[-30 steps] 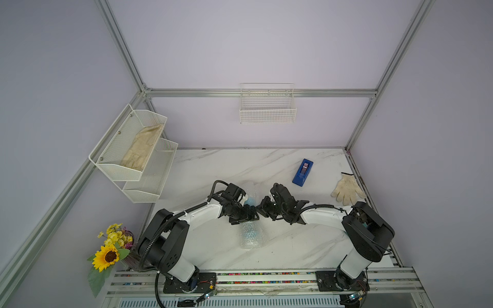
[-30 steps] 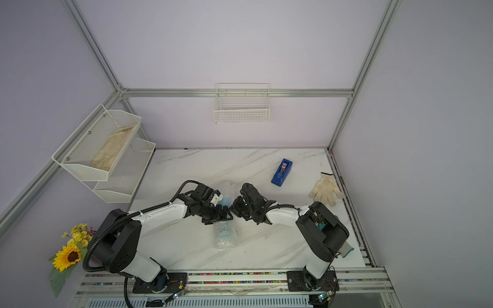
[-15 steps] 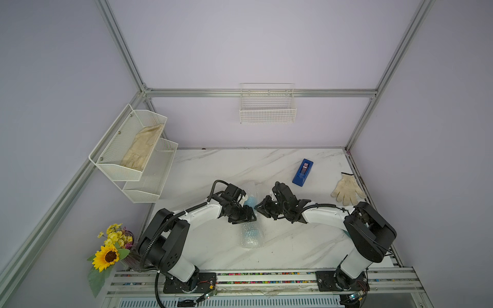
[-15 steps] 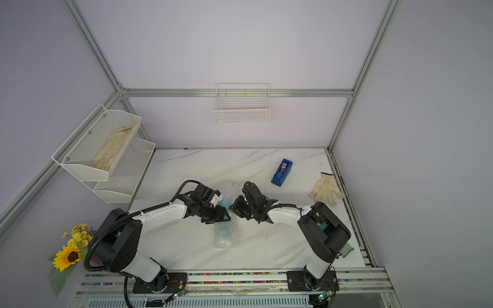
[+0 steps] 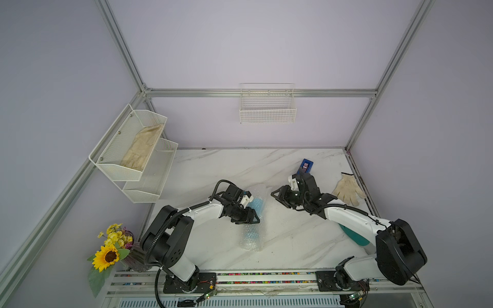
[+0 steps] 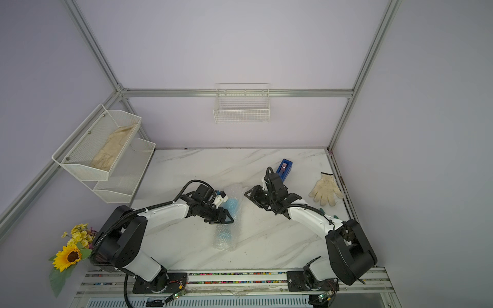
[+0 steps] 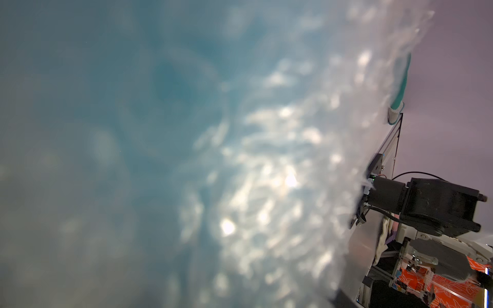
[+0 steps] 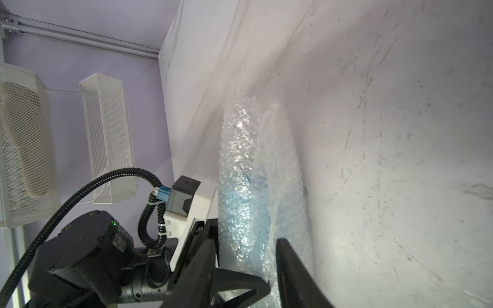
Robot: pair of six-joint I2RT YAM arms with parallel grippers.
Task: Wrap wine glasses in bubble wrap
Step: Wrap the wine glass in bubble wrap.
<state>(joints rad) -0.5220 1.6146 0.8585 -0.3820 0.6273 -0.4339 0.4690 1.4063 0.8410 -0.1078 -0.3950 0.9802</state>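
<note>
The bubble wrap [image 5: 252, 240] lies rolled into a long bundle at the middle of the marble table, seen in both top views. The light blue wine glass [image 5: 256, 206] shows through it, lying on its side. My left gripper [image 5: 252, 219] reaches across the middle of the bundle and is shut on the bubble wrap. The left wrist view is filled with blurred wrap [image 7: 266, 160] and blue glass [image 7: 133, 80]. My right gripper [image 5: 277, 199] hangs open just right of the bundle, apart from it. Between its fingers the right wrist view shows the wrap [image 8: 240, 160].
A dark blue tape dispenser [image 5: 306, 166] stands behind the right gripper. A cream glove [image 5: 346, 188] lies at the right edge, and a teal glove [image 5: 354, 237] lies under the right arm. A tiered wall shelf [image 5: 133, 149] and a sunflower vase [image 5: 112, 253] are on the left.
The right gripper opened and drew back to the right. The left gripper closed in on the wrapped glass and stayed there.
</note>
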